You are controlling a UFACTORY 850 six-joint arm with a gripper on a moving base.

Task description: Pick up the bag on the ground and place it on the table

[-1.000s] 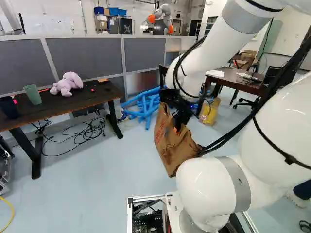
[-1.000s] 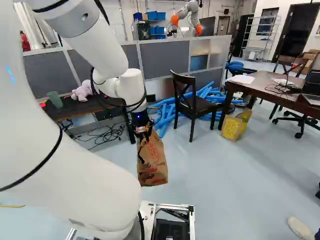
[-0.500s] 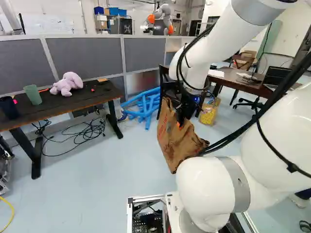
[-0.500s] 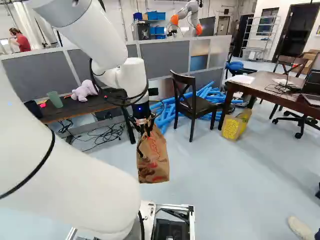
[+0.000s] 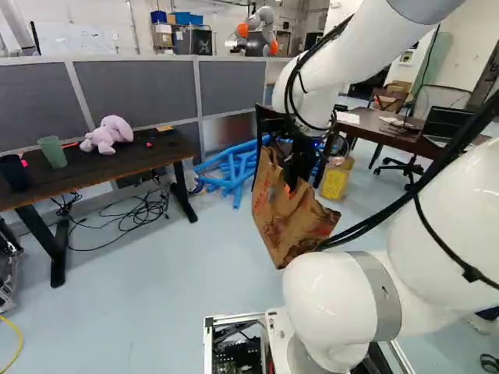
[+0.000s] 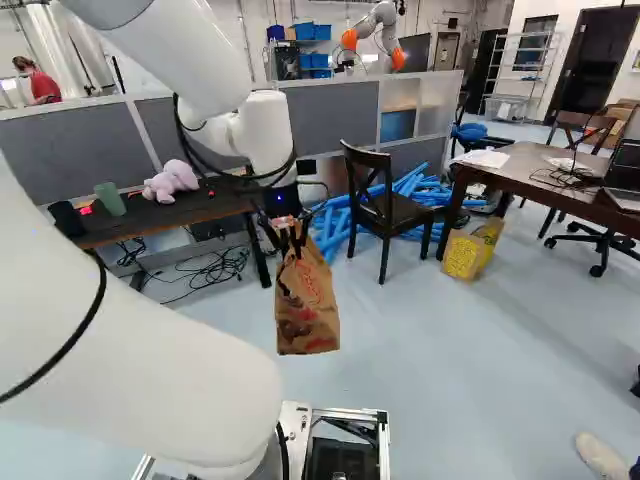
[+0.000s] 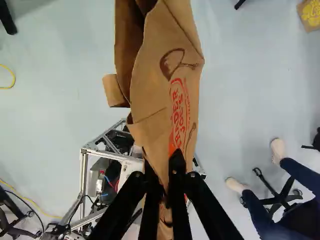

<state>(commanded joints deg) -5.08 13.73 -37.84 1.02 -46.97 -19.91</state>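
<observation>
Paper bag (image 6: pixel 307 305) hangs pinched between nearly closed jaws.

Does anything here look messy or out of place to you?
Yes. Black cables lie tangled on the floor, and blue tubes sit in a jumbled heap rather than stacked. The brown paper bag in the gripper looks creased and hangs askew. I see no spill.

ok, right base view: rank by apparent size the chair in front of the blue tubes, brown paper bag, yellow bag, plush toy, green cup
1. chair
2. brown paper bag, in the hand
3. yellow bag
4. plush toy
5. green cup
</observation>
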